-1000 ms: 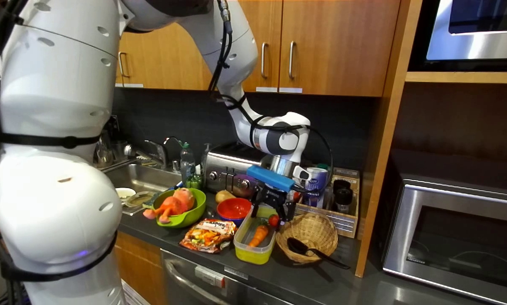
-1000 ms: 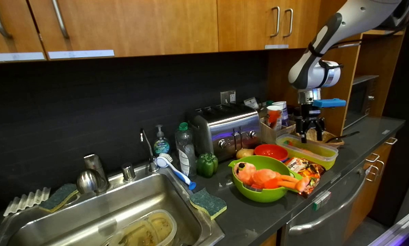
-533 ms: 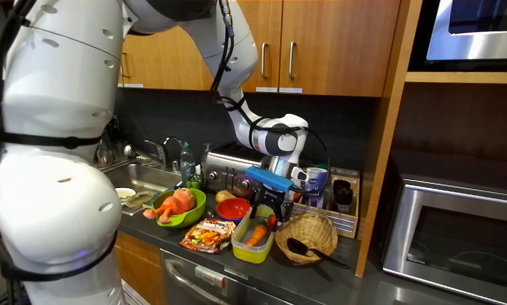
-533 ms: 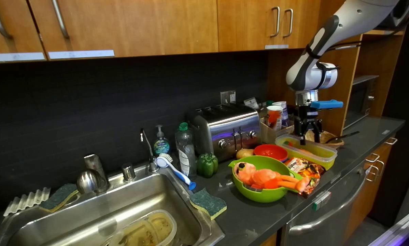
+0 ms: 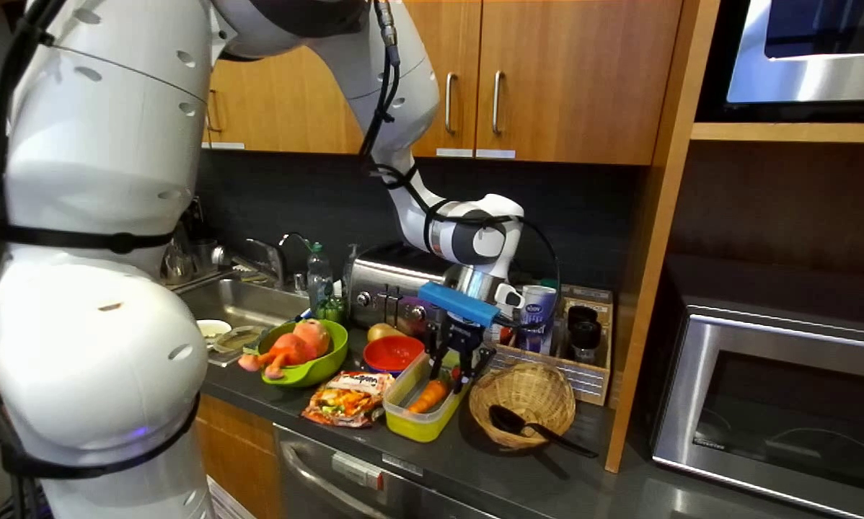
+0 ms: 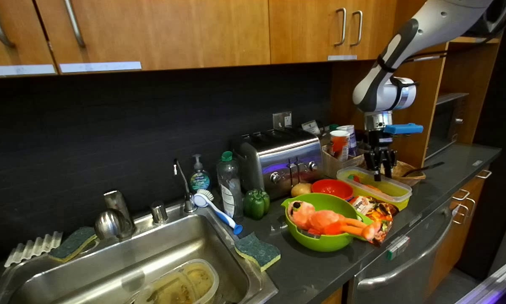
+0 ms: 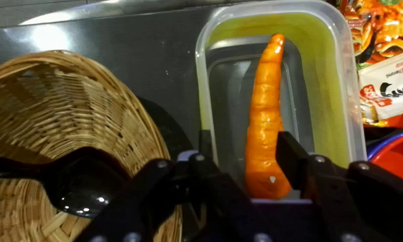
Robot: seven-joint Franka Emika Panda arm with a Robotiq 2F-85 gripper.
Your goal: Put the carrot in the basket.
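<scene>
the carrot [image 7: 263,107] is seen in the plastic tub [image 7: 327,111], beside the basket [image 7: 90,111] in which a spoon [image 7: 83,185] is propped. the gripper [image 7: 246,144] is held partly wide, with the carrot loosely framed between its jaws.

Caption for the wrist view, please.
Carrot lying in a plastic tub, end effector open at its thick end; alongside, a wicker basket holding a black spoon.
</scene>
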